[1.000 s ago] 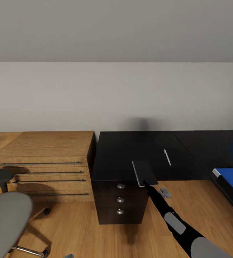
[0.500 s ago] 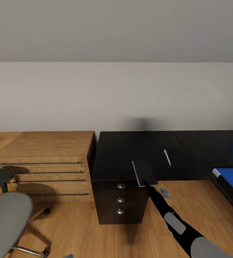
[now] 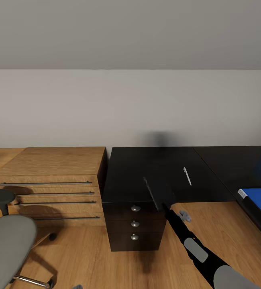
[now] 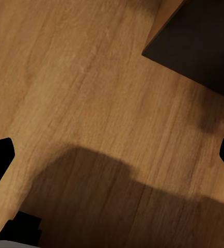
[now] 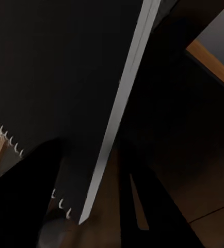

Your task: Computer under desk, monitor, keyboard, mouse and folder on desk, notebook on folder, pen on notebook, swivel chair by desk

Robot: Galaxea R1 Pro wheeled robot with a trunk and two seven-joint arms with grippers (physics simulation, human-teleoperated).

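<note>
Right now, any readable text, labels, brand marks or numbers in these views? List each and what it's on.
None readable.
The blue folder has a white spine end with dark marks, too small to read.
The notebook in the right tool, the pen, the black drawer unit and the oak drawers bear no lettering.
</note>
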